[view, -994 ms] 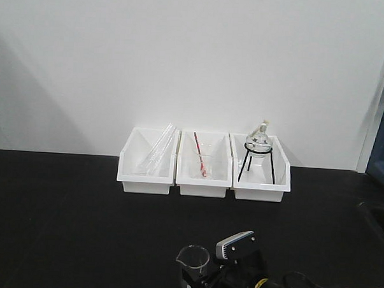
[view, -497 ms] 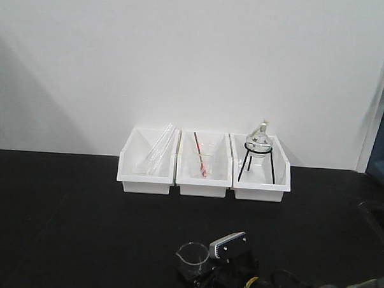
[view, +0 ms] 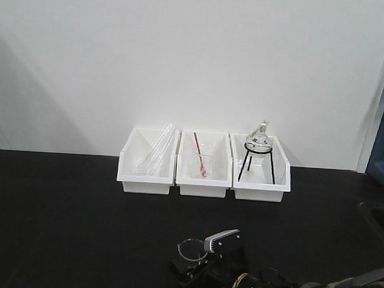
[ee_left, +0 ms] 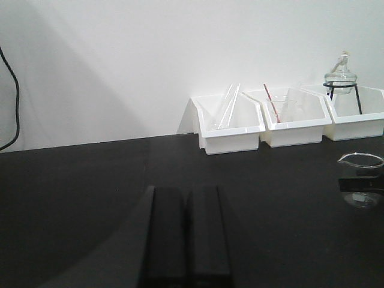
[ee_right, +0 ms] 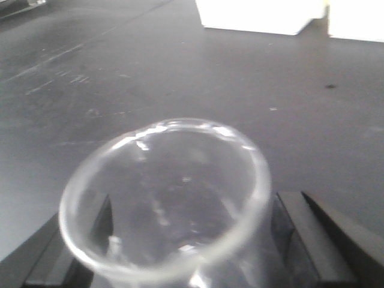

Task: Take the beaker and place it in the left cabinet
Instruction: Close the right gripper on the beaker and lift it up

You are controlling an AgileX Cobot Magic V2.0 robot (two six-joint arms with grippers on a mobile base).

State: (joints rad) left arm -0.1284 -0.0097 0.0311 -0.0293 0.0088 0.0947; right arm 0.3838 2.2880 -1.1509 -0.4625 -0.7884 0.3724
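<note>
Front view: the beaker is upright near the front of the black surface, well apart from the 3 white bins at the wall, and the right end effector is clamped on it.

Left wrist view: the left end effector hangs over bare surface with its fingers pressed together (the beaker shows at the far right edge).

Right wrist view: black fingers flank the glass on both sides.

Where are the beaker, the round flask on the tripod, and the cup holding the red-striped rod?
beaker (view: 192, 249), front-facing view, on the glass at its open mouth.
flask (view: 258, 142), front-facing view, on its round glass body.
cup (view: 206, 164), front-facing view, on its clear side wall.
</note>
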